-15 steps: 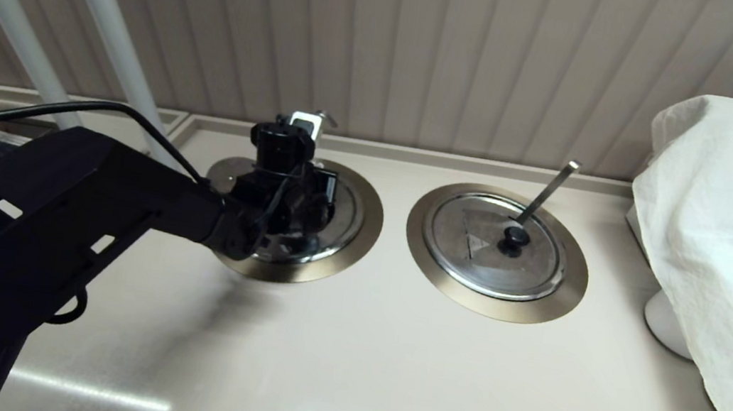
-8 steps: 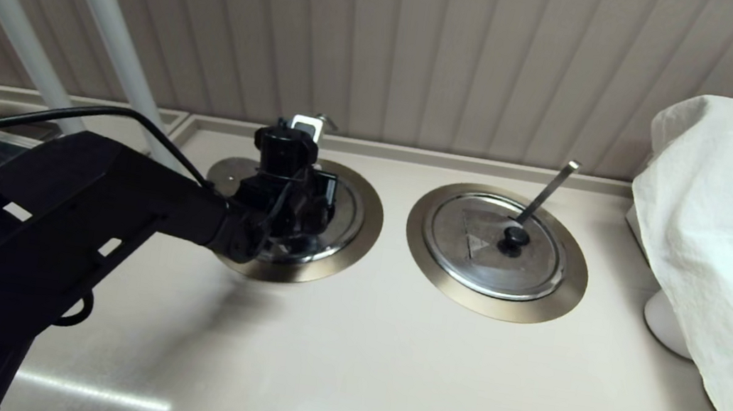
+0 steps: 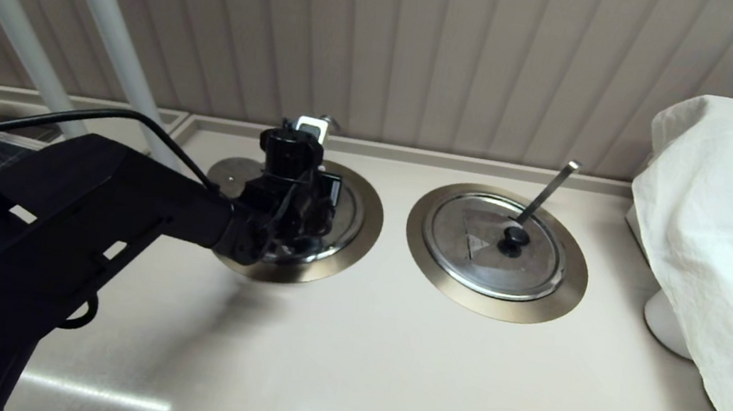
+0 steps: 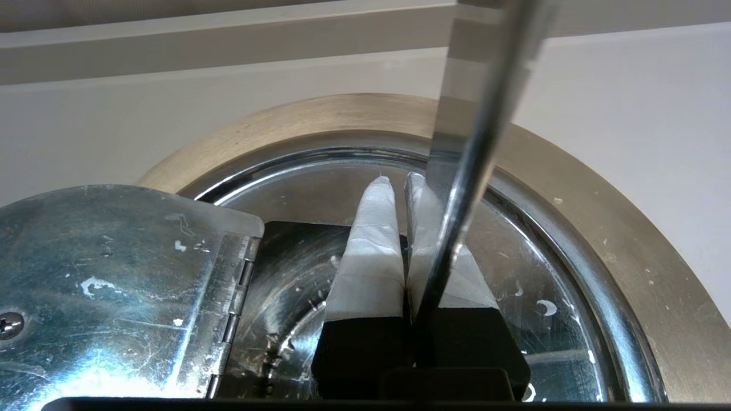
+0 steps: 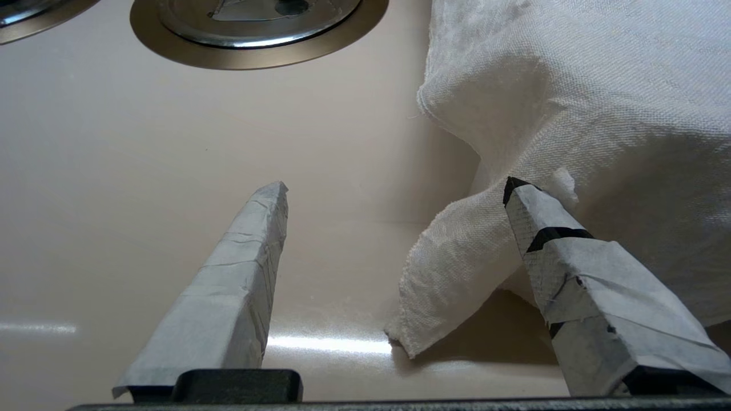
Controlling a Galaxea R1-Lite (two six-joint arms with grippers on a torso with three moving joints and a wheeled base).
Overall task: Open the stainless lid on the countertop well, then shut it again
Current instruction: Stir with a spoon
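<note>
Beige countertop (image 3: pixel 385 380) against a ribbed panel wall (image 3: pixel 431 50), two round wells sunk into it side by side. The one that matters is on the robot's left: the countertop well (image 3: pixel 371 224) with the wide bronze-grey ring, and the stainless lid (image 3: pixel 347 213) sitting down inside that ring. The thin ladle handle (image 3: pixel 327 118) pokes up at its far side, near the wall.

The left arm reaches in from the near left, and the left gripper (image 4: pixel 398 185) is right over the lid, pointing nearly level toward the wall. In the left wrist view the two taped fingers (image 4: pixel 371 245) are pressed together — just a sliver of a gap up at the tips, and the ladle handle is caught between them. The ladle handle crosses right in front of the fingers in that view. The lid's hinged flap (image 4: pixel 114 274) shows just beside them, hinge line and all; whether it's lifted or lying flat I can't tell. The knob isn't visible from either camera.

The twin lid (image 3: pixel 493 245) on the right sits flat in its own ring (image 3: pixel 419 241) with its black knob (image 3: pixel 515 237) and the flat-tipped handle (image 3: pixel 548 188) — nothing touching it.

The right gripper (image 5: pixel 397 185) only shows in its own wrist camera: fingers spread wide, low over bare countertop, one fingertip right up against the white cloth (image 3: pixel 726 249) that's draped over something at the right end.
</note>
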